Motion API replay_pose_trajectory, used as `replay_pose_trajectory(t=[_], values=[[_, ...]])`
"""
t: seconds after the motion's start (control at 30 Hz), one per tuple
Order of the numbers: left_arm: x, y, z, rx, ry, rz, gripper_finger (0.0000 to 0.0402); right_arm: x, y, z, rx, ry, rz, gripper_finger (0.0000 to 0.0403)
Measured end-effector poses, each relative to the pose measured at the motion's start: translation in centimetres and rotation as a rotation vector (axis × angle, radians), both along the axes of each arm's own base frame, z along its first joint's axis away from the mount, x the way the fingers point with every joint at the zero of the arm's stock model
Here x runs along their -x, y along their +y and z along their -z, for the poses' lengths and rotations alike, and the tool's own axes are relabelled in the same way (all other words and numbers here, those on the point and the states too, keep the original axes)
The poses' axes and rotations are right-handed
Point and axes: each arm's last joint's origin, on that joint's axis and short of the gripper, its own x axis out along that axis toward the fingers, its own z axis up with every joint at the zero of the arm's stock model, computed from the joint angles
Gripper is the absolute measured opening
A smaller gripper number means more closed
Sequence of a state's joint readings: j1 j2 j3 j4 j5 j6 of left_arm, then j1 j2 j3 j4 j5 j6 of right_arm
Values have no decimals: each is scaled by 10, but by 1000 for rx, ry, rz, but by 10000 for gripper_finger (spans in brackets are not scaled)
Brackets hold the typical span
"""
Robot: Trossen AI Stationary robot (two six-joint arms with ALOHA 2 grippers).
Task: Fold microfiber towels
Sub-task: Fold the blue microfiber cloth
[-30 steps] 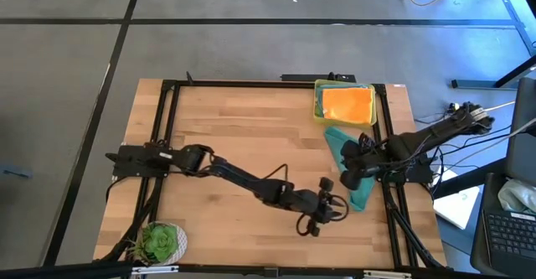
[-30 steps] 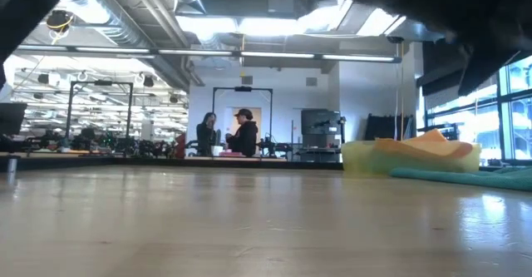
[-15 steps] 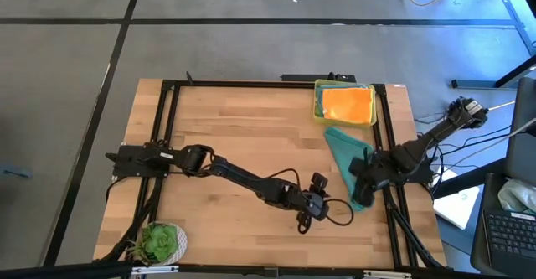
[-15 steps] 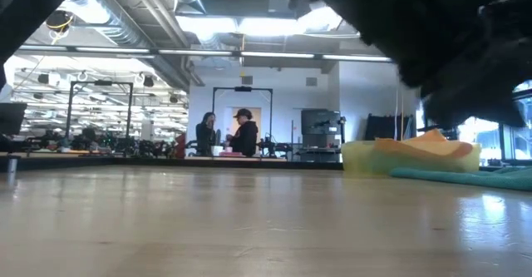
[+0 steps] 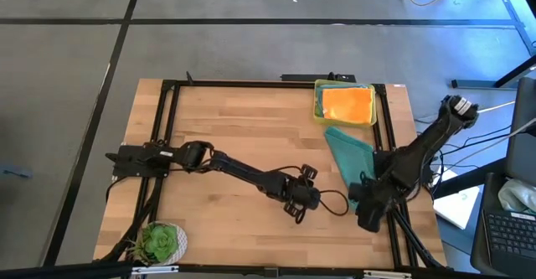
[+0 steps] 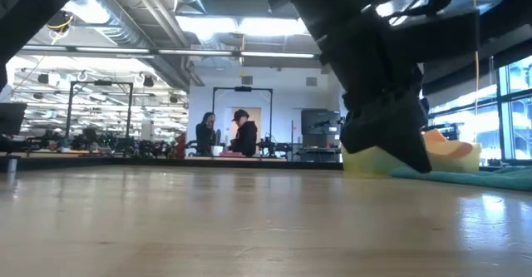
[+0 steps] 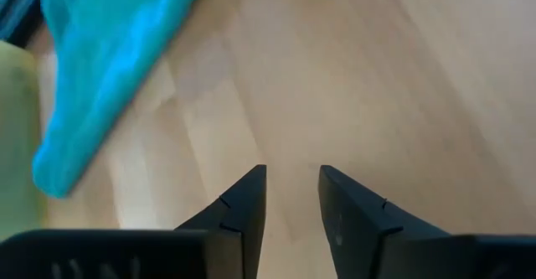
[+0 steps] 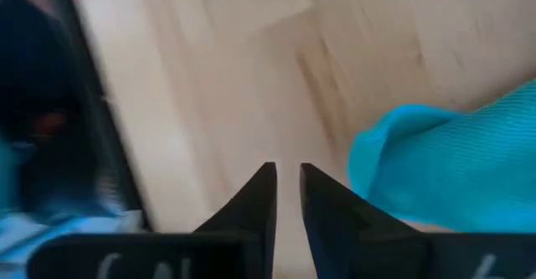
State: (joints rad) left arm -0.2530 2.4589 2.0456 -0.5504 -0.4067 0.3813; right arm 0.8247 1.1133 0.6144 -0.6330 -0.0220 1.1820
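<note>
Teal towel (image 5: 347,155) lies flat at table's (image 5: 226,128) right edge, near tray (image 5: 318,103) holding orange towel (image 5: 347,105). Left gripper (image 7: 291,197) mid-table, fingers slightly apart, empty. Right gripper (image 8: 286,193) beside teal towel's near corner, fingers narrowly apart, empty.

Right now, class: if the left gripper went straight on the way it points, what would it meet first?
Probably bare wooden table. The left gripper holds nothing, and the teal towel lies off to one side of its line.
</note>
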Motion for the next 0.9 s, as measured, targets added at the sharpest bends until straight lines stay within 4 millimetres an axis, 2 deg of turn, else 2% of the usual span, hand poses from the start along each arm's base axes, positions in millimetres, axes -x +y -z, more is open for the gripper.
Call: replay_pose_trajectory(t=[0.23,0.43,0.63,0.8,0.9], values=[[15,-12,-10,-58,52,-63,86,-7,17,44,156,208,-78,122],[20,-25,-12,-56,42,-59,74,-12,23,56,191,219,-65,174],[27,-35,-12,-63,56,-91,70,-11,24,48,234,194,-42,169],[31,-38,-12,-93,62,-121,70,-9,27,15,357,228,-66,151],[32,-40,-12,-87,54,-136,70,-7,31,6,437,143,-72,147]])
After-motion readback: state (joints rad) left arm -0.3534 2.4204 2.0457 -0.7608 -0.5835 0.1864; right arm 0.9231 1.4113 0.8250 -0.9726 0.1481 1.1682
